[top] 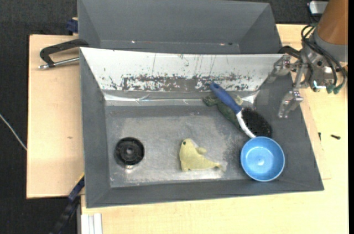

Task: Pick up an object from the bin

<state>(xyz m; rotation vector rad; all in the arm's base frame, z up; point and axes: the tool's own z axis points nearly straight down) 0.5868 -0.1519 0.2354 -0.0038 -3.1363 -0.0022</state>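
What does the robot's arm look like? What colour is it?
The arm wears a smooth orange-brown cover. Below it sits the gripper, built from shiny silver-grey metal pieces. Thin dark cables loop around the wrist, and a few have green bits.

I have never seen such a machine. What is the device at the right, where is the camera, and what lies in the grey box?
It is a robot arm ending in a gripper, made for picking things up. It hangs over the right wall of the grey metal bin. The one camera looks down from above, somewhat sideways. On the bin's floor lie a black round piece, a pale yellow soft toy, a blue bowl and a brush with a blue handle next to something dark green. Nothing is seen held.
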